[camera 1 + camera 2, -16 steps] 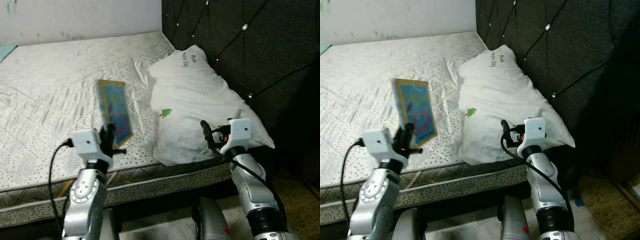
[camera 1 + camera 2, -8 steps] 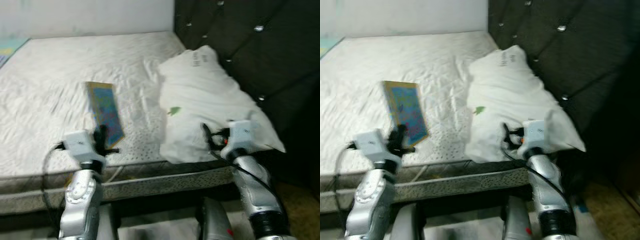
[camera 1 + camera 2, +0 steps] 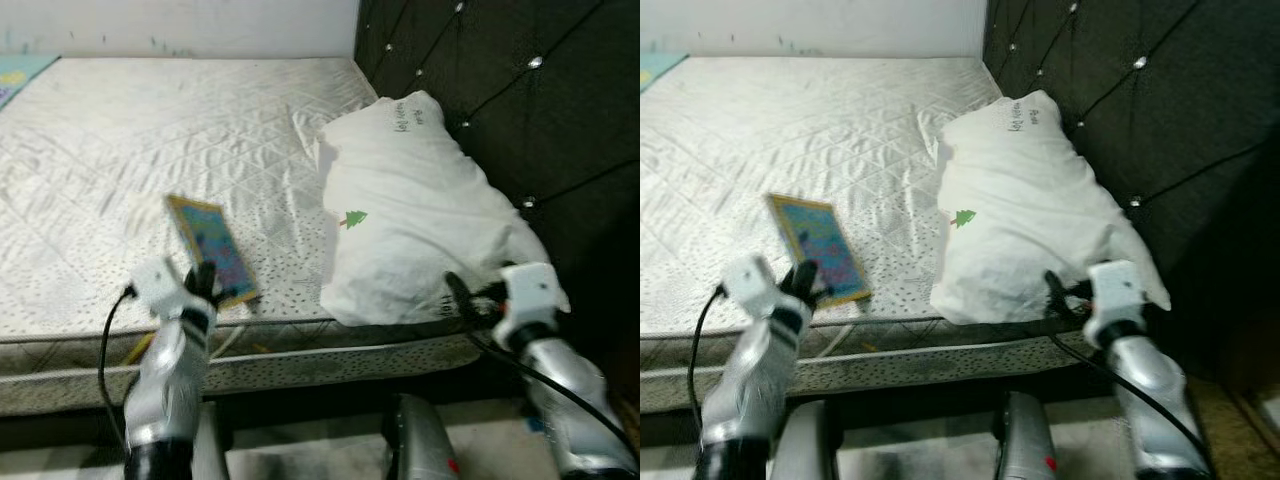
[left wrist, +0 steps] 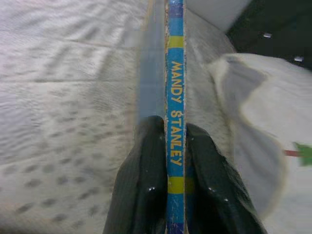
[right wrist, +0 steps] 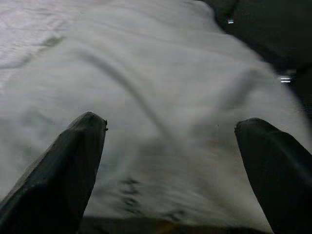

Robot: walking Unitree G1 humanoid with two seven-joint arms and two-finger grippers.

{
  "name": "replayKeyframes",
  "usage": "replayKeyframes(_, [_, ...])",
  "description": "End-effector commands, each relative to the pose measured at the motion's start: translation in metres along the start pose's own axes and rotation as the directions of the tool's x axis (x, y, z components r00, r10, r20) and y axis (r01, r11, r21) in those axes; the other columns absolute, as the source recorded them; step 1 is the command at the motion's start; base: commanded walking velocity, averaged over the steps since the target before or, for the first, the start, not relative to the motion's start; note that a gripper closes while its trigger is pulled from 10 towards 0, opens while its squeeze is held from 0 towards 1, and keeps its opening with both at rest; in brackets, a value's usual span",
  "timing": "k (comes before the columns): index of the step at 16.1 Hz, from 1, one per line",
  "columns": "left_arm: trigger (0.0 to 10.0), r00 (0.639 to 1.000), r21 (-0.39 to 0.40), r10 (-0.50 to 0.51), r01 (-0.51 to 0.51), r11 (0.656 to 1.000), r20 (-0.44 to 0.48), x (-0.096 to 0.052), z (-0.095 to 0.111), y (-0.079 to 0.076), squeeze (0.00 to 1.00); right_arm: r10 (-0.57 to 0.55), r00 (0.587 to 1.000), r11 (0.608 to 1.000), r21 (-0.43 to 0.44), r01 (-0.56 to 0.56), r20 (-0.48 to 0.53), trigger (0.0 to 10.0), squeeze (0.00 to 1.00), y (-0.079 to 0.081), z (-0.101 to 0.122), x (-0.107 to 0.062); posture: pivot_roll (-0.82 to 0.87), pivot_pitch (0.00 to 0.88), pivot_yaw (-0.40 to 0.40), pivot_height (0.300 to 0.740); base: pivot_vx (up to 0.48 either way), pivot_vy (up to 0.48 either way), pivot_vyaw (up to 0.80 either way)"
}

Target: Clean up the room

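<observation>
While both arms reach toward the bed:
Left gripper (image 4: 168, 165): clamped on the thin blue picture book (image 3: 212, 248), at 7 o'clock on the quilted white mattress (image 3: 150, 130).
Right gripper (image 5: 170, 146): fingers spread wide, holding nothing, at the white pillow (image 3: 415, 215), 3 o'clock of the book.

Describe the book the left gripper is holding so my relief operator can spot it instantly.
Start at the bare quilted mattress with the white pillow against the dark tufted headboard. Near the mattress's front edge, on the pillow's left, is a thin book, pinched by the left gripper. Its bright blue, yellow-edged cover and its spine reading MANDY STANLEY set it apart.
</observation>
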State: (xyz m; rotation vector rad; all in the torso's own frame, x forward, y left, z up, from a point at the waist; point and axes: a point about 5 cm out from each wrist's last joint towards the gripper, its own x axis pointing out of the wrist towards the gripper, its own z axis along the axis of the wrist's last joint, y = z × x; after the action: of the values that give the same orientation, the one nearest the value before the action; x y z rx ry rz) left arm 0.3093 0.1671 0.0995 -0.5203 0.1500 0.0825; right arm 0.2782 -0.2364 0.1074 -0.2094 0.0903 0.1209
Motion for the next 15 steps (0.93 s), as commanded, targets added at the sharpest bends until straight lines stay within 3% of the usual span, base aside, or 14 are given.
replayKeyframes(1, [10.0, 0.997, -0.026, -0.029, 0.027, 0.999, -0.065, 0.004, -0.009, -0.004, 0.00, 0.007, 1.000, 1.000, -0.010, -0.007, 0.003, 10.0, 0.00, -0.002, 0.005, -0.002, -0.31, 0.000, -0.083, 0.533, 0.000, 0.000, 0.00])
replayKeyframes(5, [10.0, 0.964, -0.071, -0.153, 0.140, 0.988, -0.220, 0.021, -0.013, -0.039, 0.00, 0.059, 0.998, 0.995, -0.083, -0.058, 0.009, 10.0, 0.00, 0.000, 0.016, -0.004, -0.34, 0.000, -0.102, 0.533, 0.000, 0.000, 0.00])
replayKeyframes(10, [10.0, 0.946, -0.186, -0.259, 0.223, 0.957, -0.198, 0.010, -0.006, -0.074, 0.00, 0.057, 0.998, 0.994, -0.094, -0.057, 0.000, 10.0, 0.00, -0.004, 0.017, -0.001, -0.33, 0.000, -0.109, 0.533, 0.000, 0.000, 0.00])
replayKeyframes(13, [10.0, 0.937, -0.215, -0.280, 0.236, 0.948, -0.210, 0.007, -0.005, -0.081, 0.00, 0.066, 0.998, 0.993, -0.095, -0.065, 0.006, 10.0, 0.00, 0.000, 0.019, 0.003, -0.32, 0.000, -0.105, 0.533, 0.000, 0.000, 0.00])
replayKeyframes(15, [10.0, 0.913, -0.246, -0.308, 0.244, 0.938, -0.268, 0.004, -0.013, -0.080, 0.00, 0.079, 0.997, 0.989, -0.123, -0.077, 0.013, 10.0, 0.00, 0.000, 0.021, 0.004, -0.32, 0.000, -0.105, 0.533, 0.000, 0.000, 0.00])
